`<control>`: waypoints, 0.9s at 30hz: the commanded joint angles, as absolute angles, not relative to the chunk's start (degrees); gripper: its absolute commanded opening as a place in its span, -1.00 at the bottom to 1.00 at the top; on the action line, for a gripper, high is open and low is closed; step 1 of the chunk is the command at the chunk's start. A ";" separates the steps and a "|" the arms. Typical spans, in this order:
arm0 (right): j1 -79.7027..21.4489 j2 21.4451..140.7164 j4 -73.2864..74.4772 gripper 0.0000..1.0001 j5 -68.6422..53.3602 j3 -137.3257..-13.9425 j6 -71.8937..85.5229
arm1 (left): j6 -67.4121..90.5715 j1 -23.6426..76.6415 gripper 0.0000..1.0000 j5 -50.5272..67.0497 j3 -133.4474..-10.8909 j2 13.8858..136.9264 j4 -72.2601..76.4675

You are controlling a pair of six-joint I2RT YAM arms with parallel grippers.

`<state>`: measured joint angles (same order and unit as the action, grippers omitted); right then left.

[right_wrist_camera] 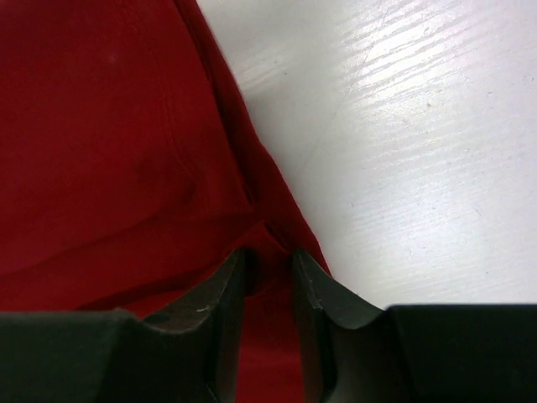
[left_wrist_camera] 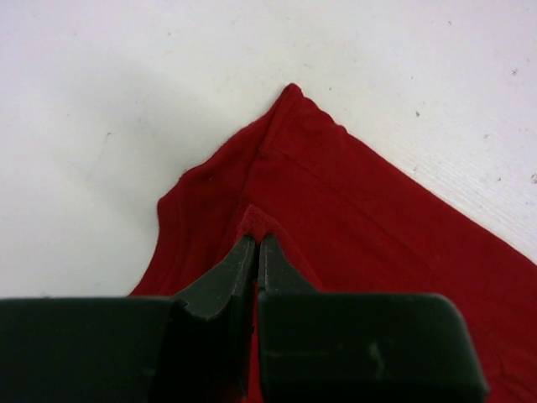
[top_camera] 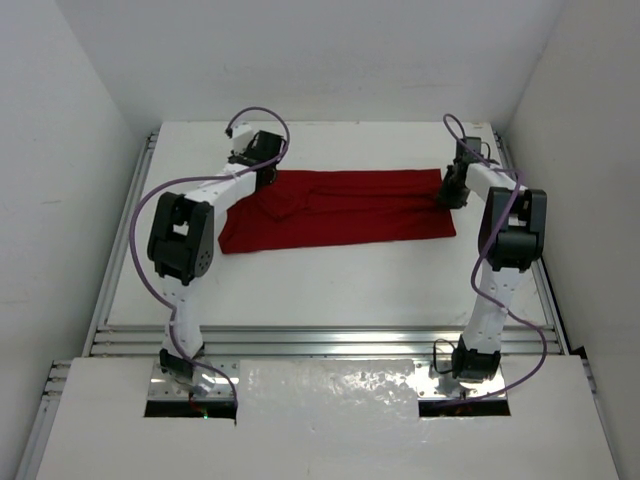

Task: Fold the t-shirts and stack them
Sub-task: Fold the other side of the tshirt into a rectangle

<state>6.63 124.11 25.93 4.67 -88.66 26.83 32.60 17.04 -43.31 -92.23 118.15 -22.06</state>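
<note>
Where our shirt [top_camera: 350, 205] lies: spread on the table [top_camera: 330, 280]
Left gripper [left_wrist_camera: 256, 245]: we pinch a fold, fingers closed
Right gripper [right_wrist_camera: 268, 260]: we are closing on its edge

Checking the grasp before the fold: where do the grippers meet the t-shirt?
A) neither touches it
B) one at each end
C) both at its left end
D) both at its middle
B: the left gripper pinches the t-shirt at its far left corner, the right gripper is closing on it at its right end.
</note>
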 commanded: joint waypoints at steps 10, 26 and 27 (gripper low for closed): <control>5.89 123.66 27.07 -0.85 4.05 -96.15 24.70 | 31.20 16.17 -1.00 -45.62 -104.41 124.10 -21.97; 5.80 125.60 26.63 -0.39 1.15 -96.68 24.44 | 26.81 16.00 -0.72 -42.71 -114.16 132.96 -23.02; 5.54 125.25 26.37 -0.39 0.62 -96.59 24.17 | 26.98 15.82 -0.64 -42.89 -117.13 133.76 -25.38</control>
